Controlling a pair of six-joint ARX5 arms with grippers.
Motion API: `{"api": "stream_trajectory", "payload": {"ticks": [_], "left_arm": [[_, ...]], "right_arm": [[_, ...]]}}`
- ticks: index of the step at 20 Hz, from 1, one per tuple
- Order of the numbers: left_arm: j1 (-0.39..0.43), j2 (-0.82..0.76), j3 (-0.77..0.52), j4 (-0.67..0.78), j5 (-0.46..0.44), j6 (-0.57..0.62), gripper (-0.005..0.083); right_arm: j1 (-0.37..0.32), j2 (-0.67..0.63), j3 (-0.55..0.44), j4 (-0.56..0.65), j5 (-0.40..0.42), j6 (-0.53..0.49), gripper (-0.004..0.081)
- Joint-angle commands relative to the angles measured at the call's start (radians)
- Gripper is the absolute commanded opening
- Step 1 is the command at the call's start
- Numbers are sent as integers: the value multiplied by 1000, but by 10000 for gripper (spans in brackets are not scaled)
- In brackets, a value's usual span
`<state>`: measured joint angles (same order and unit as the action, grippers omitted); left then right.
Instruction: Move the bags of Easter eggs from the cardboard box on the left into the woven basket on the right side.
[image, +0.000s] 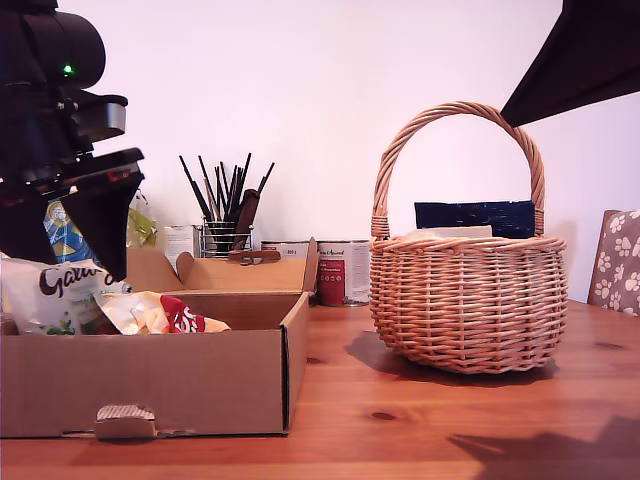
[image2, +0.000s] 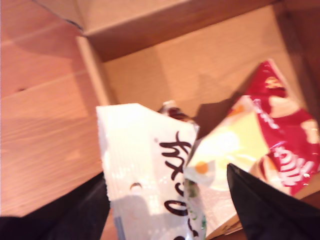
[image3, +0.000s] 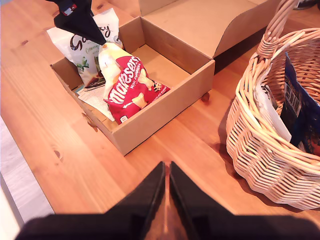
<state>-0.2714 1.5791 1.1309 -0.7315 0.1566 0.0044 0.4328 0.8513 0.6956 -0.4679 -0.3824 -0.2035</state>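
Over the wide, shallow brown cardboard box (image: 150, 380), at the exterior view's left: my first gripper (image: 85, 215), a dark bulk hiding its own jaws there. Told only by the first wrist view: jaws spread wide, one black finger (image2: 260, 210) on each side of the larger white crinkly bag with dark script lettering (image2: 145, 165), which stands between them; grip on it not certain. Just beside it in the box, touching: the cream-yellow bag with a red patch (image2: 260, 145).

From the second wrist view, looking down: both bags together at one end of the box (image3: 165, 107), white bag (image3: 82, 45) upright against the end wall under my first gripper (image3: 75, 17), red-patched bag (image3: 130, 85) leaning on it, the rest of the box floor bare. In the exterior view only the tops of the white bag (image: 50, 295) and the red-patched bag (image: 160, 315) clear the front wall.

Low in the second wrist view: my second gripper (image3: 166, 190), fingers pressed nearly together with nothing between, high over the wooden table (image3: 50, 130), between box and basket.

At the exterior view's right, well apart from the box: the round tan wicker basket with a tall arched handle (image: 465, 300), a dark navy flat packet (image: 475, 218) standing inside. Shown from above in the second wrist view: the packet (image3: 300, 110) toward the near side, with room inside the rim (image3: 265, 160). Bare table (image: 400, 430) between box wall and basket.
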Motion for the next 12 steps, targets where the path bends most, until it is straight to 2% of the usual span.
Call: {"api": "stream_trajectory", "payload": {"ticks": [1,5,9,12], "left_arm": [[-18,5,-10,13,27,-10,636],[-55,13,-11,-5,45,-38,498],[-69,63,-11,-6,-2,-54,459],[-69,105,-11,3,-35,-54,385]], "right_arm": [[-2,3,-26,7,0,1,-6],[-2,3,-26,6,0,1,-6],[-2,3,-26,6,0,1,-6],[-2,3,-26,6,0,1,-6]]}}
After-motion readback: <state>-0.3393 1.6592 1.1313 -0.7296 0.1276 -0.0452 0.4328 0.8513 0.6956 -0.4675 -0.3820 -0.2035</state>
